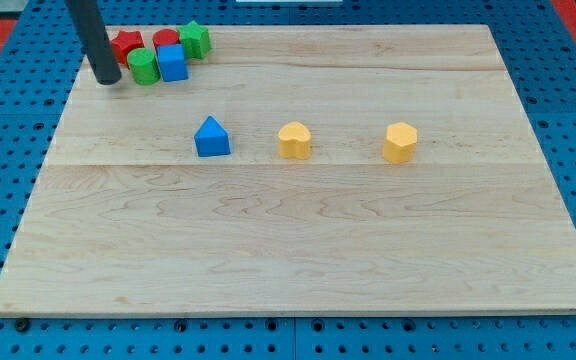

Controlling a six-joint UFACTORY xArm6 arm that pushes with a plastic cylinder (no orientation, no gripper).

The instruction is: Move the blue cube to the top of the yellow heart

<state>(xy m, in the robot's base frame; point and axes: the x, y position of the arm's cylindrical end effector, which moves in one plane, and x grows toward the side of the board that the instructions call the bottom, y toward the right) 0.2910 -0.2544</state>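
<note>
Tool tip at the table's top-left corner, bare rod, gripping nothing.
Blue cube sits rightward, beyond the green cylinder; yellow heart lies farther right, toward the bottom edge.

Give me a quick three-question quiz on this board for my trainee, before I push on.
1. True or false: my tip touches the blue cube.
2. Which block lies directly between the tip and the blue cube? A) green cylinder B) yellow heart C) blue triangle
3. Fill in: the yellow heart sits between the blue triangle and the yellow ____.

Key
1. False: the tip stands to the view's left of the cluster, apart from the cube.
2. A: the green cylinder sits beside the cube on its left.
3. Hexagon, at the view's right.
</note>
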